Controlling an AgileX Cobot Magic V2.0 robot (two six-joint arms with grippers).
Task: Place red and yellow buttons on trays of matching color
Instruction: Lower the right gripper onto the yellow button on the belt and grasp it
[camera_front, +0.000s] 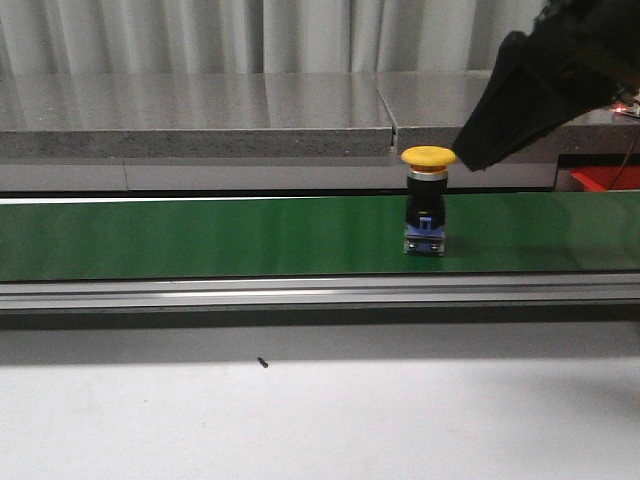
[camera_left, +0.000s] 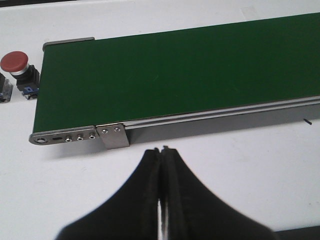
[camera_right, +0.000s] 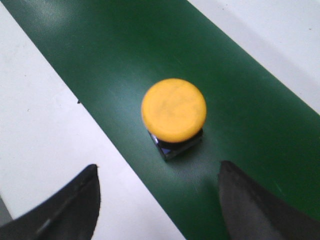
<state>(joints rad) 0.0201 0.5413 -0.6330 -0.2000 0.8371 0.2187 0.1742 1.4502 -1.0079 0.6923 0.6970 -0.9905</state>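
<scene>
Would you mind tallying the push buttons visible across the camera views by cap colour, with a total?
Yellow buttons: 1, the yellow button upright on the green conveyor belt.
Red buttons: 1, the red button standing off the belt's end, seen only in the left wrist view.
Total: 2. A partly cropped object beside the red one cannot be identified.

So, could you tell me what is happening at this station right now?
A yellow button stands upright on the green conveyor belt. The right gripper is open above it, not touching. The left gripper is shut and empty, near the belt's end, where a red button waits on the table beside it. A red tray's corner shows behind the belt.
</scene>
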